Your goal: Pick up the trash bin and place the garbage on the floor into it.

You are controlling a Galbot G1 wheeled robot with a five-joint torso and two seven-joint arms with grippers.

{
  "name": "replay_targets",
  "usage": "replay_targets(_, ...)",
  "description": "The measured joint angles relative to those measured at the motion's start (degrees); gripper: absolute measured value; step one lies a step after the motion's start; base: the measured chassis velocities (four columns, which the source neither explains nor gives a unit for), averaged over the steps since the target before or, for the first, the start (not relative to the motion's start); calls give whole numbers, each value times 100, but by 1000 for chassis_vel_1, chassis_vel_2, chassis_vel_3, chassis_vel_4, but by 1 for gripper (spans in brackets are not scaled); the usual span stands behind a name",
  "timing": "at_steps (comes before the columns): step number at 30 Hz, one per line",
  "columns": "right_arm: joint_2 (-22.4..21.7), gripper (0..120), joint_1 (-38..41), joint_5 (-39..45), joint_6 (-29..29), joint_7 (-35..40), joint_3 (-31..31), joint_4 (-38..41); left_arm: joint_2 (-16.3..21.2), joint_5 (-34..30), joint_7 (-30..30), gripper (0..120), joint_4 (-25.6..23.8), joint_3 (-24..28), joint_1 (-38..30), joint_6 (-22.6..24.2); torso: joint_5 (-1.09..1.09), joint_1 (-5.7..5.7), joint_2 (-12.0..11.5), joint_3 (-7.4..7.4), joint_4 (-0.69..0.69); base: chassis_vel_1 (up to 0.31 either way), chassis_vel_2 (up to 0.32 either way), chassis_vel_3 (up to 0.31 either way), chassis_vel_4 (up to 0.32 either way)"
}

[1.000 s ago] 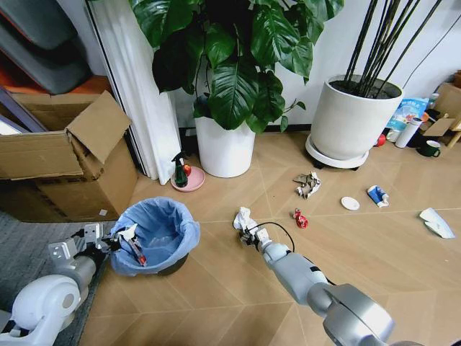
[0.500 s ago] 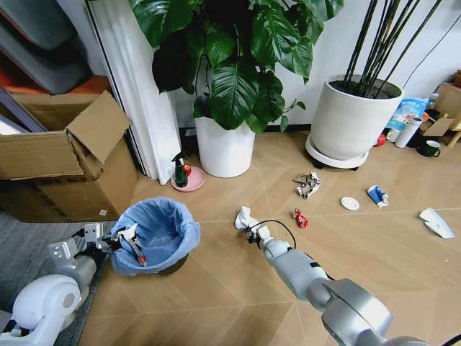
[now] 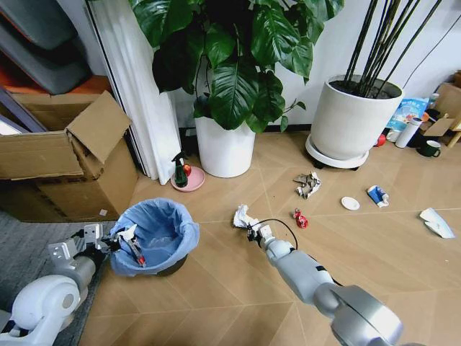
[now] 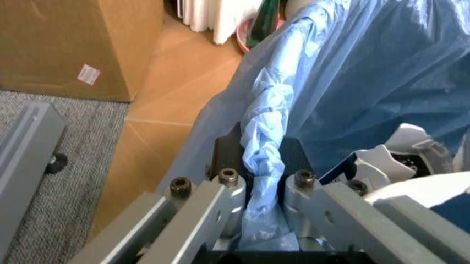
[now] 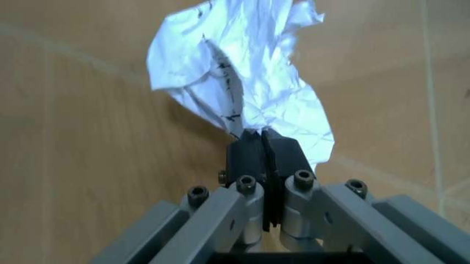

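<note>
Crinkly blue plastic lines the trash bin; crumpled matt paper wad; smooth wood floor.

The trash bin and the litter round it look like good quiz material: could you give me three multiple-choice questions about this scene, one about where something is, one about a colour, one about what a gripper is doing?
1. Where does the trash bin stand?
A. beside the cardboard box, at the robot's left
B. behind the big white pot
C. on a shelf

2. What colour is the bag lining the bin?
A. black
B. light blue
C. yellow

3. What is the right gripper doing?
A. hanging open above a mug
B. pinching a crumpled white paper wad
C. holding a spray bottle

Answers:
1. A: the head view shows it on the floor by the cardboard box, with the left gripper clamped on its rim.
2. B: the crinkly liner folded over the rim is light blue.
3. B: the right wrist view shows its fingers closed on the edge of the paper wad.
</note>
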Motion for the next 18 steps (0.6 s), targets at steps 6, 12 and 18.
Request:
replay_targets(6,-436,0,-111,301,126,-83,-118,1071,112,1,-20,2,69,59,66,-26,0,0,0,0,-1,0,0,0,0)
replay_targets(12,-1344,0,-139,1050,431,-615,-267,2807,373,10,-31,2,133,257,74,-110,0,0,0,0,1,0,0,0,0)
replay_targets(18,-2413,0,-168,1961,500,-790,-407,4629,514,1,-24,2,52,458,105,-178,1,0,0,0,1,0,0,0,0)
